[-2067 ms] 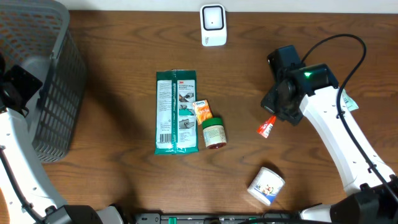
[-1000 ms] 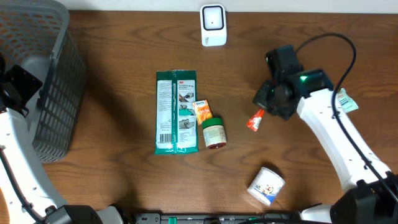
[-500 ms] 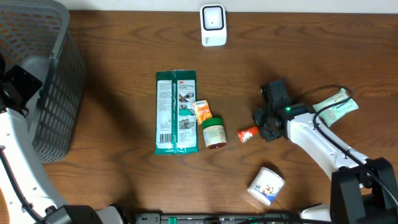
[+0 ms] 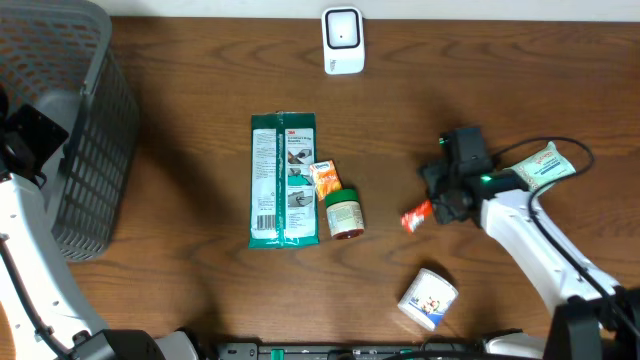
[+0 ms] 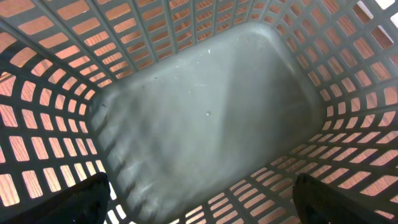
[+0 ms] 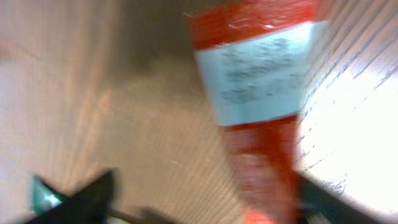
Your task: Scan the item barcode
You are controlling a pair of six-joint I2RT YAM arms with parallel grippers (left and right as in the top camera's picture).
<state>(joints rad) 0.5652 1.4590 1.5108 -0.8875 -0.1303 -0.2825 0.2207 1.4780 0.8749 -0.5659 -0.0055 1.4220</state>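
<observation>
The right claw (image 6: 205, 200) is standing with jaws parted wider than the red tube (image 6: 252, 74), which is lying blurred between its fingers, showing a white printed label. The left claw (image 5: 202, 194) is gaping, holding nothing, above the basket (image 5: 199, 112) floor.

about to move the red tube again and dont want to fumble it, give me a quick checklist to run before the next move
1. Red tube within reach: it sits right at the tip of the right gripper. Ok.
2. Right gripper's hold on the tube: the wrist view is blurred and the overhead view does not settle it. Cannot tell.
3. Barcode readable: a white label faces the right wrist camera but is too smeared to read. Cannot tell.
4. White device at the far edge: upright, with nothing covering it. Ok.
5. Left gripper out of the way: open, over the basket. Ok.
</observation>
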